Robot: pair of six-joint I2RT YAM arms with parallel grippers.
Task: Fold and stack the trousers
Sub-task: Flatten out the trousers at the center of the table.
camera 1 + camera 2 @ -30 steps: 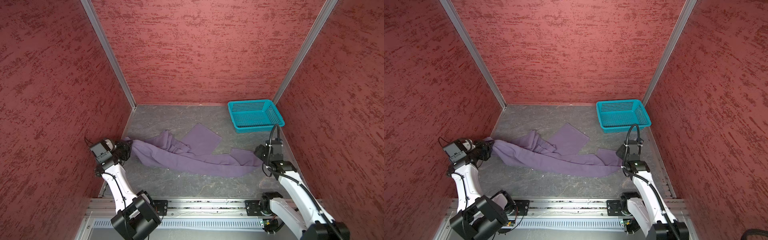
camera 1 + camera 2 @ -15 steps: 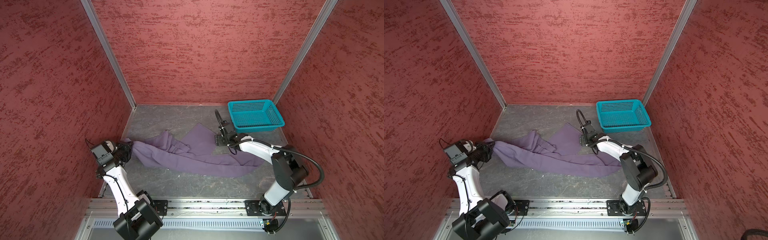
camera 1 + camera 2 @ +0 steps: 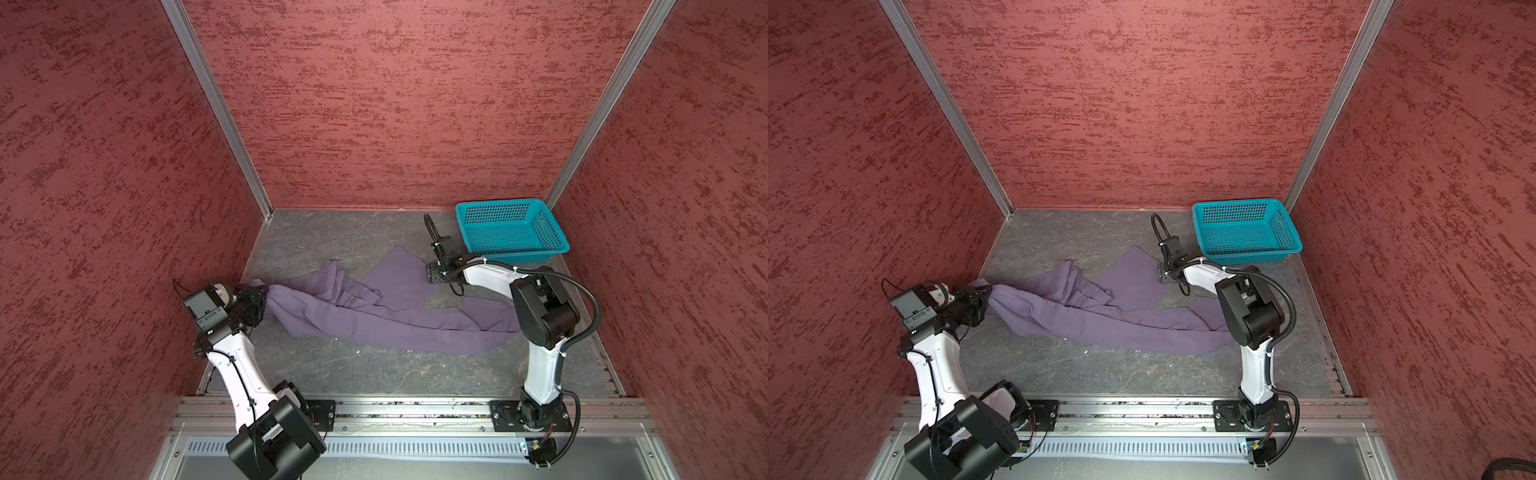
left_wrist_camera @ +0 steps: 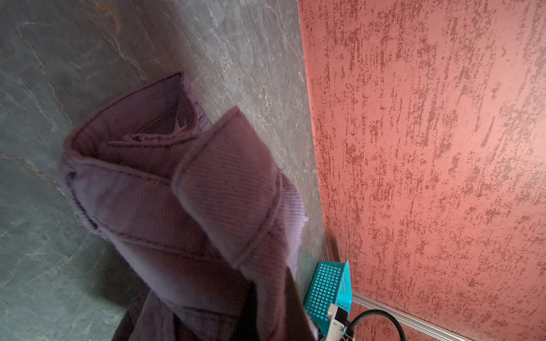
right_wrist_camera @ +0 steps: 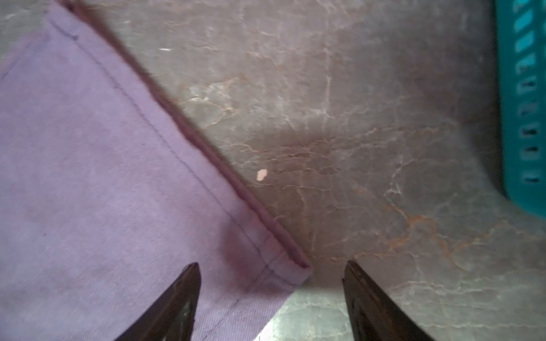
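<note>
Nearest the rail and well apart from the basket, your left gripper is clamped on a bunched end of the trousers. My guess is that it serves as an anchor, so the cloth can be drawn straight before any fold. From there the trousers sprawl rumpled over the counter toward the basket, and one leg angles up to end near it. Just beside the basket, your right gripper sits low at that leg's end with its jaws spread wide, holding nothing. It looks lined up to pinch the corner.

Both top views give you the whole layout and the left grip, but the right jaws are too small to read there. The right wrist view fills that in: the hem corner lies between the fingertips, one over cloth and one over bare counter. You cannot tell from it whether they touch down. The left wrist view shows that the clamped end is the stitched waistband, though of the gripper itself only the dark fingertips show, at the bottom edge.
</note>
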